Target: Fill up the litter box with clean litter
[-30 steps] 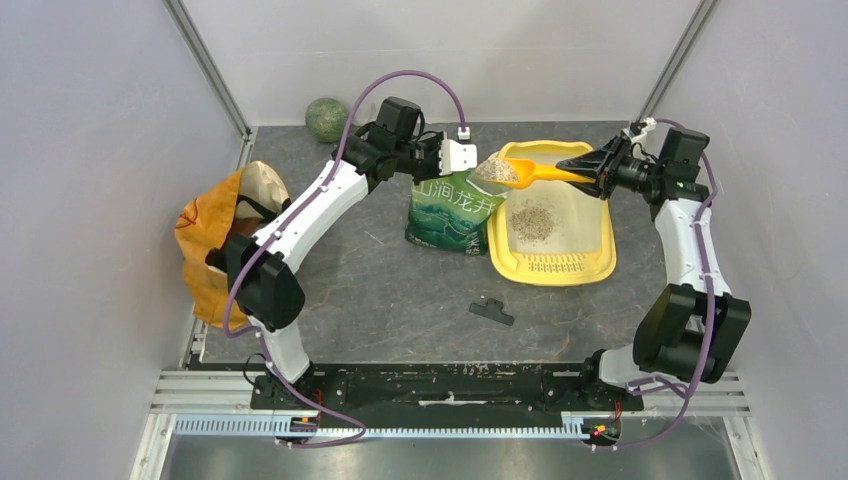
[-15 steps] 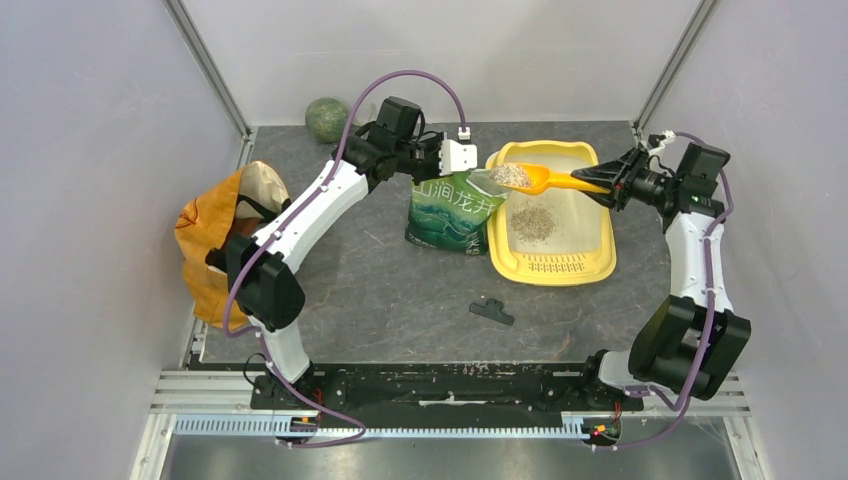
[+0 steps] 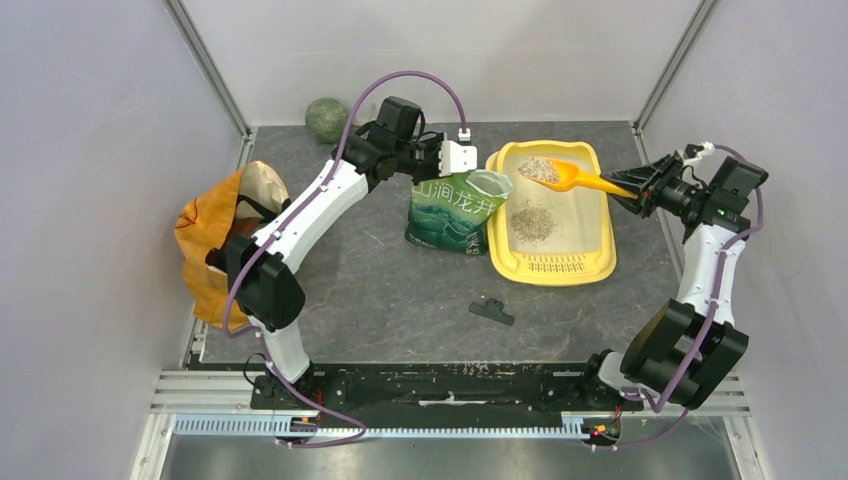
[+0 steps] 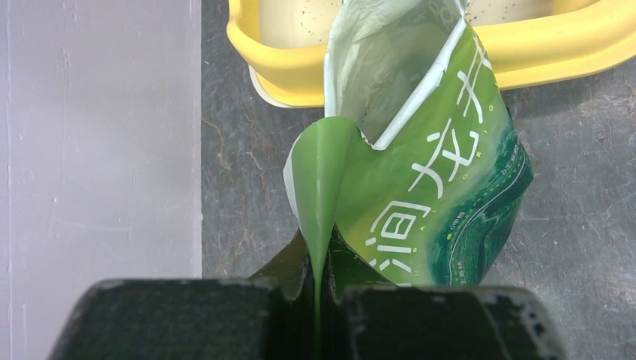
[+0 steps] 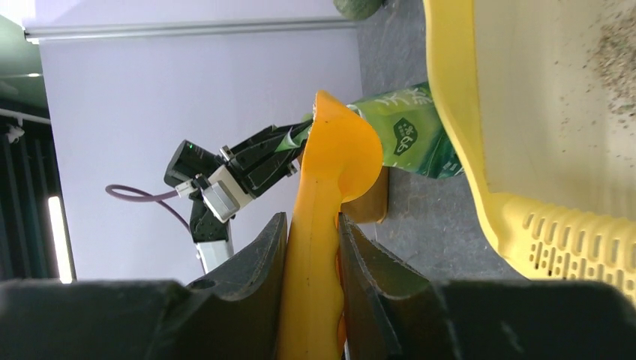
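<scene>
The yellow litter box (image 3: 549,273) lies right of centre, with a thin patch of clean litter (image 3: 531,218) in its pale basin. More litter (image 3: 538,168) rides in the bowl of an orange scoop (image 3: 578,179) held level above the box's far end. My right gripper (image 3: 633,190) is shut on the scoop's handle (image 5: 324,247). An open green pouch (image 3: 452,212) stands against the box's left side. My left gripper (image 3: 452,172) is shut on a pinched fold of the pouch's top edge (image 4: 321,195).
An orange-yellow bag (image 3: 215,245) slumps against the left wall. A green round object (image 3: 325,118) sits in the far left corner. A small black clip (image 3: 492,311) lies on the mat in front of the pouch. The right wall stands close behind my right wrist.
My right arm has drawn back to the right, carrying the loaded scoop from the pouch's mouth to above the box's far end. The left arm and pouch have not moved.
</scene>
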Controlling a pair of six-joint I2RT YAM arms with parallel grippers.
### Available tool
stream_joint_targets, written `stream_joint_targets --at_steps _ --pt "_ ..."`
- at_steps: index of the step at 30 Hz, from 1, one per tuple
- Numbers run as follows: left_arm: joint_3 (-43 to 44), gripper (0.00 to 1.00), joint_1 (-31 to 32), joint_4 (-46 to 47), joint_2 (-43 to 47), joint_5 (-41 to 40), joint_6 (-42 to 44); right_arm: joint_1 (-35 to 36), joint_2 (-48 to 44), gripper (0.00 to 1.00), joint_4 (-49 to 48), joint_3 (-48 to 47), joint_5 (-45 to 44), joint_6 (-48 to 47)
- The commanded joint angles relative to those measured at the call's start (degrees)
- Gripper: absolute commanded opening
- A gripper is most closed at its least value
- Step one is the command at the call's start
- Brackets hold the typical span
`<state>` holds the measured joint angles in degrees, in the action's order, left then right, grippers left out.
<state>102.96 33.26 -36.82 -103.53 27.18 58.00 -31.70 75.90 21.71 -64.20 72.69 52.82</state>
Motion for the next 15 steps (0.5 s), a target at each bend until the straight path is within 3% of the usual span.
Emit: stream_joint_targets --at_steps 1,4,9,15 --pt "3.48 0.02 0.23 2.79 0.43 1.39 2.67 -2.68 1.00 0.00 -0.76 -3.20 2.08 -1.99" --pt "3.56 0.02 0.23 2.76 0.42 1.54 2.62 -3.01 2.82 0.00 4.25 -5.35 -1.13 -7.86" --pt "3.92 0.02 0.23 2.85 0.52 1.56 2.47 -2.02 8.49 0.00 26.24 -15.31 -16.14 -30.97" --pt "3.41 0.02 0.23 3.17 0.69 1.48 1.78 6.66 10.88 0.00 31.72 -23.29 -36.94 -41.18"
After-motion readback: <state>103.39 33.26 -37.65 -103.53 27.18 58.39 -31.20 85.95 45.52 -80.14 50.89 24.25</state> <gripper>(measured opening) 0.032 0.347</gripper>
